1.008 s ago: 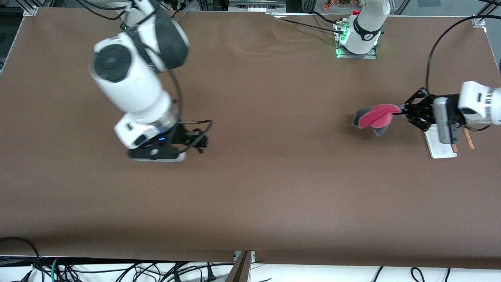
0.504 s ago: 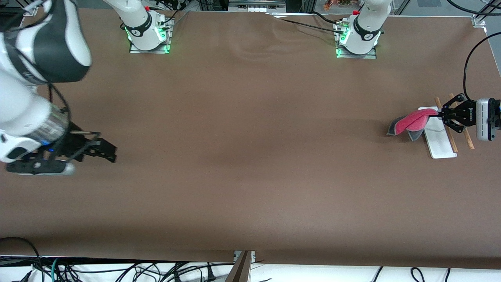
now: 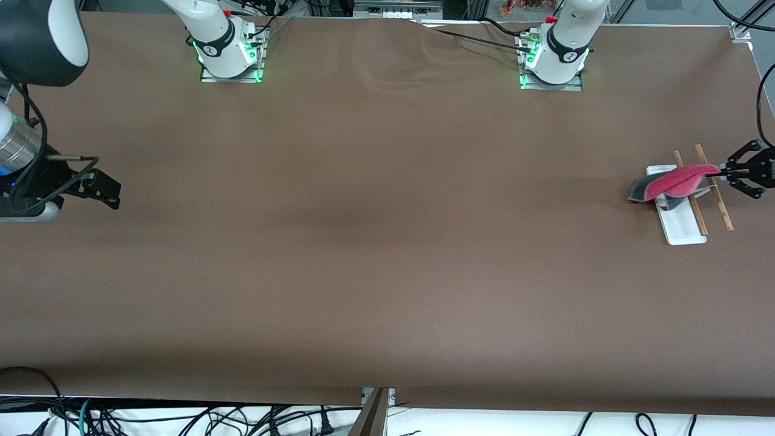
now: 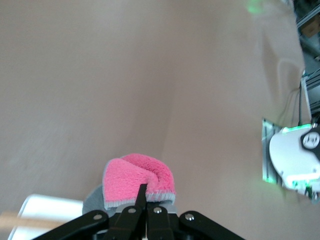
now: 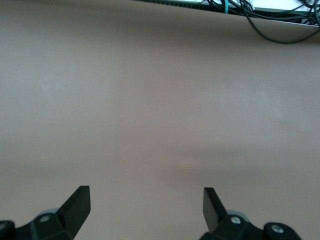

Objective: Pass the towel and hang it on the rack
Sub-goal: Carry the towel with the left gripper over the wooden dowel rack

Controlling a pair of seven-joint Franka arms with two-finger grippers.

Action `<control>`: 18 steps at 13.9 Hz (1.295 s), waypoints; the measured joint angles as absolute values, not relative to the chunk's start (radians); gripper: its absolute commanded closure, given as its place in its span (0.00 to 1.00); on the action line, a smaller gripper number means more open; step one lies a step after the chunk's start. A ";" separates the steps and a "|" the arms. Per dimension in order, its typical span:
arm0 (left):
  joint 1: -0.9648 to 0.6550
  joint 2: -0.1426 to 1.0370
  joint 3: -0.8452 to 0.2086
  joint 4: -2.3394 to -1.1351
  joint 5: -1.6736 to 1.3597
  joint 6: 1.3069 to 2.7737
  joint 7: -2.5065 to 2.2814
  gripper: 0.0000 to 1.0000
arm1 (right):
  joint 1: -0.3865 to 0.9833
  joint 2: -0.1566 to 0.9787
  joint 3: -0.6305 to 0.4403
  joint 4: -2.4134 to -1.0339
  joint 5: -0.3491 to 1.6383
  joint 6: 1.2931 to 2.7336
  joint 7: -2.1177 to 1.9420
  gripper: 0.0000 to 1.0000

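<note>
My left gripper (image 3: 720,171) is shut on the towel (image 3: 672,183), pink side up and grey side below, and holds it over the rack (image 3: 683,221) at the left arm's end of the table. The rack has a flat white base and two thin wooden rods (image 3: 720,203); the towel hangs across the rods and the base's farther part. In the left wrist view the towel (image 4: 135,182) bulges out past my shut left gripper (image 4: 144,192), with the rack's white base (image 4: 45,212) beside it. My right gripper (image 3: 112,197) is open and empty over bare table at the right arm's end; the right wrist view shows it (image 5: 146,200) over bare table.
The two arm bases (image 3: 230,54) (image 3: 552,60) stand along the table's farthest edge. Cables (image 3: 181,418) lie below the table's nearest edge. The left arm's base (image 4: 295,160) also shows in the left wrist view.
My left gripper has carried the towel toward the left arm's end of the table, until it is over the rack. My right arm has swung away toward its own end of the table.
</note>
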State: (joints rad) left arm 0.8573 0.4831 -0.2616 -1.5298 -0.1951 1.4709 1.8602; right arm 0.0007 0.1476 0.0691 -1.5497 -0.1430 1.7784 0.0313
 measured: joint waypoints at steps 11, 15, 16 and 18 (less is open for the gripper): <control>0.942 0.560 -0.189 -1.410 -0.134 1.472 1.969 1.00 | -0.097 0.044 0.070 -1.599 -0.063 1.693 0.009 0.00; 0.952 0.639 -0.168 -1.368 -0.134 1.489 1.996 0.90 | -0.098 0.038 0.076 -1.599 -0.060 1.682 -0.014 0.00; 0.954 0.653 -0.168 -1.364 -0.134 1.493 1.998 0.88 | -0.098 0.039 0.079 -1.599 -0.060 1.682 -0.015 0.00; 0.960 0.668 -0.168 -1.358 -0.134 1.518 2.009 0.62 | -0.098 0.043 0.080 -1.599 -0.060 1.683 -0.016 0.00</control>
State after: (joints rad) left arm 0.9602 0.6679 -0.1683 -1.3578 -0.1335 1.5179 2.0094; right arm -0.0982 0.0434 0.0804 -1.5987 -0.0602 1.6825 -0.0158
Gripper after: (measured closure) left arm 0.877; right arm 0.000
